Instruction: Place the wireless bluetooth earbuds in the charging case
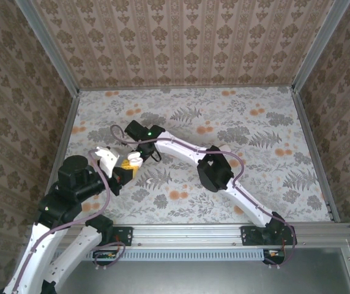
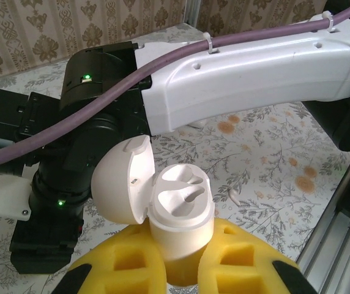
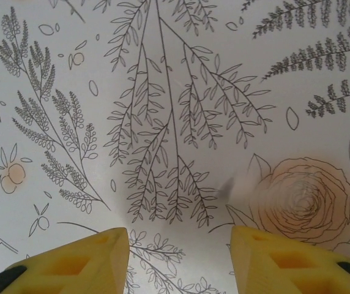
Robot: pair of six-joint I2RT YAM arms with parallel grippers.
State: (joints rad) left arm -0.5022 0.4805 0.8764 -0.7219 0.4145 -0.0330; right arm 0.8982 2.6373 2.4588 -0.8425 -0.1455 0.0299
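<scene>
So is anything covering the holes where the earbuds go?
No. The left claw holds the case with its lid flipped open sideways, and both holes look empty and uncovered. The right arm crosses behind it, not over them.

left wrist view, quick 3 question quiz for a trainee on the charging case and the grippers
1. True or false: the charging case is closed.
2. What holds the case? A) the left gripper B) a stand C) a human hand
3. Fill in: between the fingers of the right gripper there is ____.
Key: 1 false, it stands open. 2 A. 3 nothing; its jaws are apart above the table.
</scene>
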